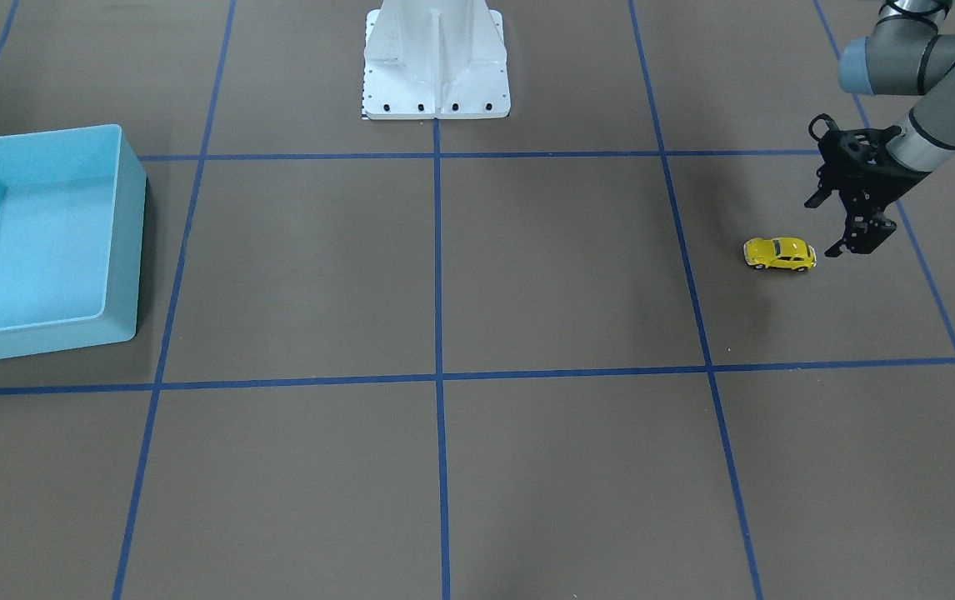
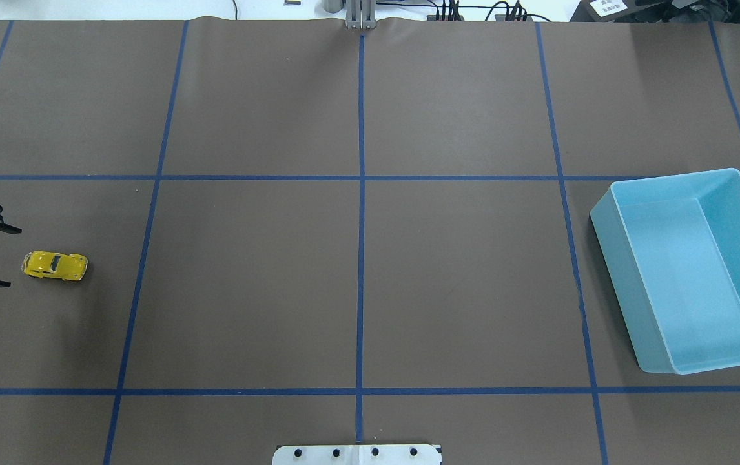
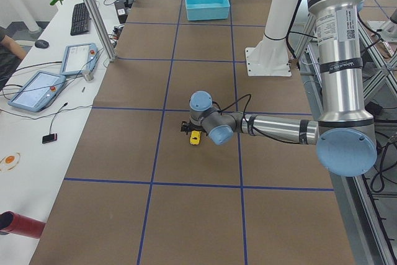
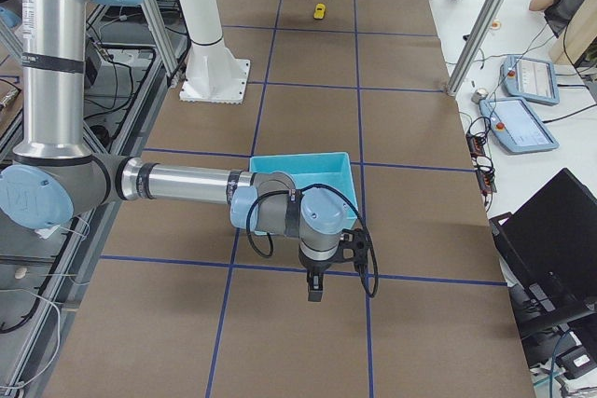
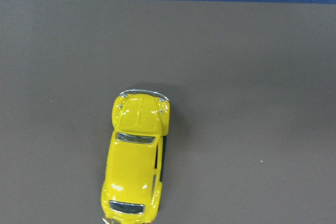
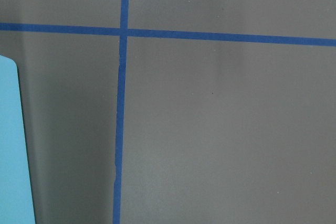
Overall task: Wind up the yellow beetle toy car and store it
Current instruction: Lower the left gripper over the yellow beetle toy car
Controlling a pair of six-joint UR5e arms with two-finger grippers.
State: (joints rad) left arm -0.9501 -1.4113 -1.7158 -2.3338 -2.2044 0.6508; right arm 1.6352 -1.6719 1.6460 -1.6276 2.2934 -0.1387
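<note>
Yellow beetle toy car (image 1: 780,254) sits on its wheels on the table (image 1: 527,275), far out on my left-arm side. It is inside a taped square and clear of the blue lines. Nothing is touching it.

Left gripper (image 1: 826,225) hangs just beside one end of the car, a little above the table, with its fingers spread apart and nothing between them. The left wrist view shows the car lengthwise, its near end at the bottom edge of the frame. I take it the gap is lined up along the car's long axis so the fingers can close across the narrow body. That would suit rolling it back along the table on its wheels to wind it.

Light blue bin (image 2: 631,290) stands at the opposite end of the table, well apart from the car and open side up. My guess is that the open stretch between them is there for the wind-up run.

Right gripper (image 4: 314,288) points down just beside the bin, on the side away from the car. It shows in the side view, with its fingers apart. Its wrist camera catches a sliver of the bin's edge. It is probably parked there to keep out of the way, or to handle the storing.

Winding not begun, as I judge it.
</note>
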